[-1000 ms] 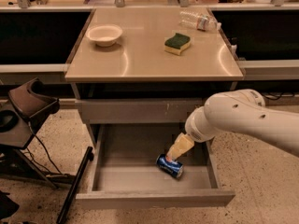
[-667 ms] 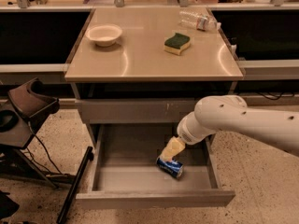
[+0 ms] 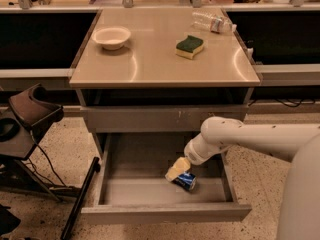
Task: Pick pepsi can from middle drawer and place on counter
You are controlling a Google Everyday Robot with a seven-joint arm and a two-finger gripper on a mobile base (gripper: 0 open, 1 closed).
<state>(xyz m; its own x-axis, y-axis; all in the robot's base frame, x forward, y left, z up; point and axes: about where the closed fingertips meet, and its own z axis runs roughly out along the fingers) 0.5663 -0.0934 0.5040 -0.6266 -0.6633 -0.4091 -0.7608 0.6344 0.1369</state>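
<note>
Whether the gripper [image 3: 176,170] is open or closed cannot be told. Its pale tip is down inside the middle drawer [image 3: 135,191] and meets the upper left end of the pepsi can [image 3: 186,181].

The pepsi can lies on its side on the drawer floor, right of centre and nearer the front than the back, tilted so that one end points to the front right. The drawer is pulled well out from the cabinet, and the can is the only item seen in it.

The white arm [image 3: 240,136] enters from the right and angles down to the left into the drawer.

Above the open drawer is a closed grey drawer front [image 3: 150,118] with pale scratches. The counter [image 3: 150,64] caps the cabinet. On it are:
- a pale bowl [image 3: 112,36] at the rear left;
- a yellow sponge with a green top [image 3: 189,46] right of centre;
- a clear plastic bottle [image 3: 212,21] lying on its side at the rear right corner.

The three items are apart from one another.

A dark stand [image 3: 32,111] is on the speckled floor [image 3: 65,149] to the left of the cabinet.
</note>
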